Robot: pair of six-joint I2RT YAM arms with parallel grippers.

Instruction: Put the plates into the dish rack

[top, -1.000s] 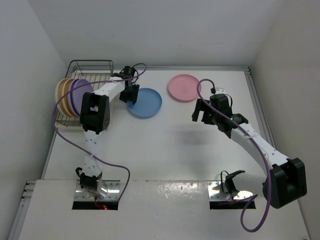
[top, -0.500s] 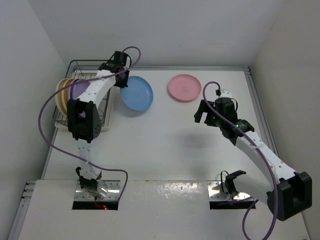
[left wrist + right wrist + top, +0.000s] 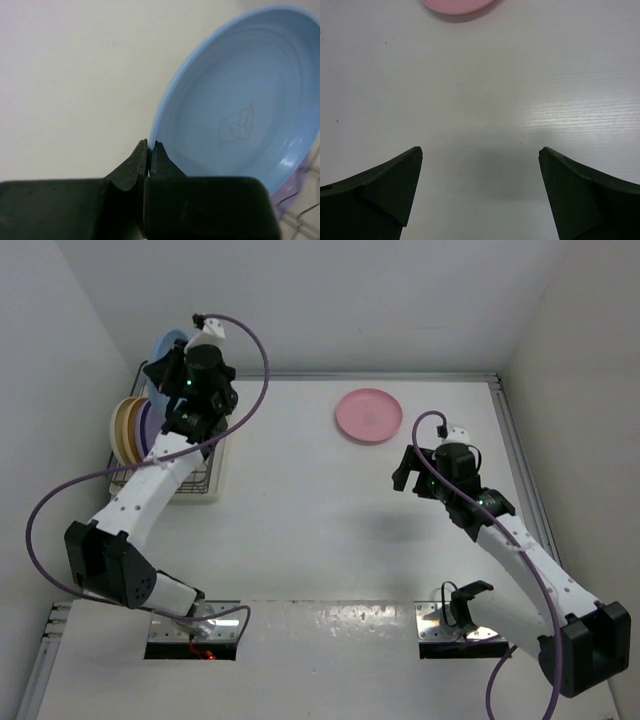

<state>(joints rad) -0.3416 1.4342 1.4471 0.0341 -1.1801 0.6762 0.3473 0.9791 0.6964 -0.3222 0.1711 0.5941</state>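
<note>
Blue plate now raised, rim pinched in left tool (above rack).

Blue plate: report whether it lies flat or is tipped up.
Tipped up. The left end effector pinches the blue plate by its rim, its face standing steeply.

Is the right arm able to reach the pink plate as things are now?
Probably yes: the right gripper is open, the pink plate lies flat just ahead, and only bare table lies between them.
</note>
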